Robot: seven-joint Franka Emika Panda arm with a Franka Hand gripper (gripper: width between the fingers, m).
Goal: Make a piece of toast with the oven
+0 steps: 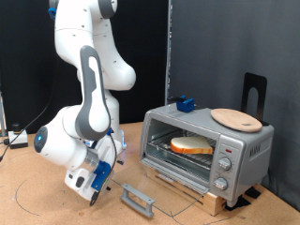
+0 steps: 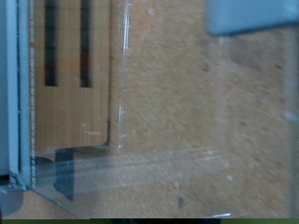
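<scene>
No readable text, labels, brands or numbers anywhere; oven [image 1: 208,142] knob markings too small to read.

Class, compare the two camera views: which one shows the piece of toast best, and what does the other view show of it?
The exterior view: the piece of toast lies on the rack inside the open oven, its pale face and brown crust plain. The wrist view shows no toast, only the glass door over the cork floor.
</scene>
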